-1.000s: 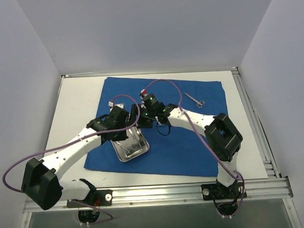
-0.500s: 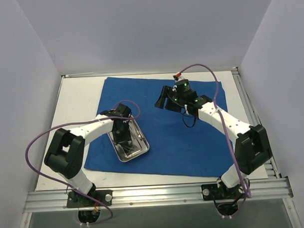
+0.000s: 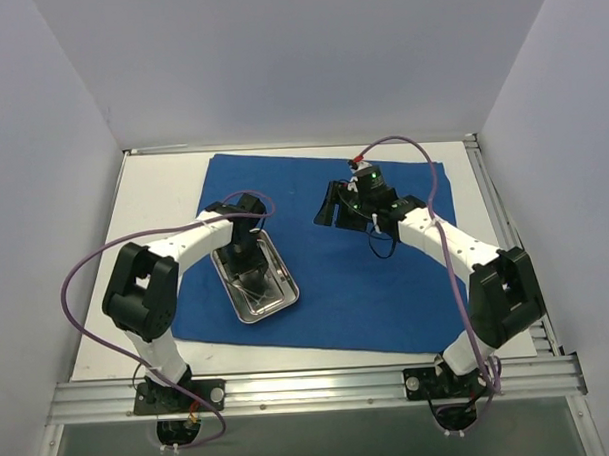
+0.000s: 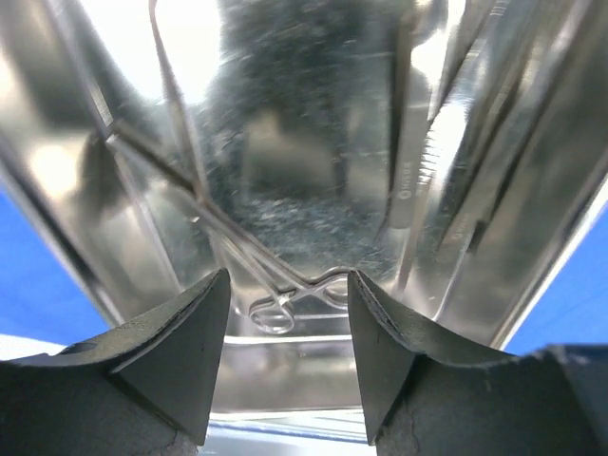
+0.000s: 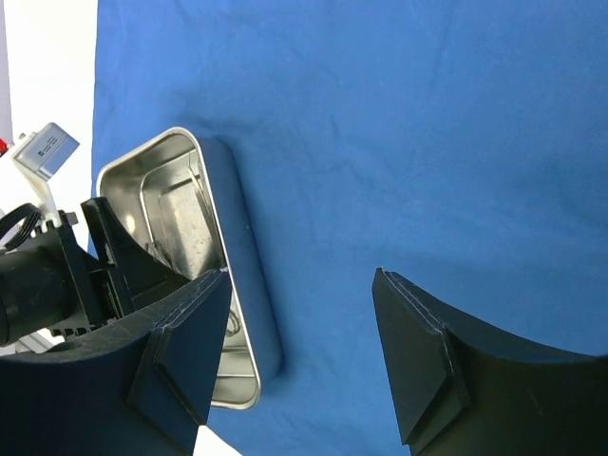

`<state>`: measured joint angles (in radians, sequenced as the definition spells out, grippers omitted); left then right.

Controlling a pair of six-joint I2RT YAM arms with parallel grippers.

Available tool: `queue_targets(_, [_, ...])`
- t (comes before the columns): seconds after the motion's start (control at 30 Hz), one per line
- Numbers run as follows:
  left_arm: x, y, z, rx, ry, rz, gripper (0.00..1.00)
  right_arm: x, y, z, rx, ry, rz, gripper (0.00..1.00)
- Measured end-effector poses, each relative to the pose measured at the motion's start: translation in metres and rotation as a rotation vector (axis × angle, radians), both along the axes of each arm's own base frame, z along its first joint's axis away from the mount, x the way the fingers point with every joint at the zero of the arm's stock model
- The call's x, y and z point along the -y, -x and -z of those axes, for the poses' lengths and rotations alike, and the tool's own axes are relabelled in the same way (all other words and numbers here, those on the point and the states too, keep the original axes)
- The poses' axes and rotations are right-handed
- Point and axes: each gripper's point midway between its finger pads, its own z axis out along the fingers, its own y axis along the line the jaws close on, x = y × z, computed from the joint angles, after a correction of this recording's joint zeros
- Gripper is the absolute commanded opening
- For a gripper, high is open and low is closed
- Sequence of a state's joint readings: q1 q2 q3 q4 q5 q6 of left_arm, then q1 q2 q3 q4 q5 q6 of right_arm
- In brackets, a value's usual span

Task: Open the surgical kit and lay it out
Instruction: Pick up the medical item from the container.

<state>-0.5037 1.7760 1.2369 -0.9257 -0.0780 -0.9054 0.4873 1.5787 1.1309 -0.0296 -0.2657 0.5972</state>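
The blue cloth (image 3: 367, 286) lay spread flat on the white table (image 3: 153, 193), reaching from near the front edge to the far side. On its near-left part sat the steel tray (image 3: 272, 303), angled with one short end toward the near right. The left gripper (image 3: 244, 260) was down inside the tray's far half. In its wrist view this gripper (image 4: 287, 315) had its fingers apart, holding nothing. Just past their tips the ring handles of a scissor-like instrument (image 4: 285, 296) rested on the tray floor. Whether the fingers touched it could not be told. A pair of tweezers (image 4: 408, 161) lay along the tray's right wall. Farther back and to the right, the right gripper (image 3: 327, 205) hung above the middle of the cloth, well apart from the tray. Its fingers were also spread wide and empty over bare blue fabric.
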Motion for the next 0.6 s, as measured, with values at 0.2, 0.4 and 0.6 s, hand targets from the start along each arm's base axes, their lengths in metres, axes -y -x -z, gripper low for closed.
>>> queue_targets(0.2, [-0.012, 0.012, 0.004, -0.078, -0.059, -0.124, 0.62, 0.01, -0.004, 0.003, 0.004, -0.019, 0.001, 0.62])
queue_targets(0.4, [-0.016, 0.015, 0.021, -0.156, -0.113, -0.207, 0.62, 0.017, -0.002, -0.002, 0.019, -0.042, -0.01, 0.62])
queue_targets(0.6, [-0.012, 0.01, 0.022, -0.164, -0.115, -0.246, 0.53, 0.017, -0.002, -0.01, 0.035, -0.063, -0.025, 0.62])
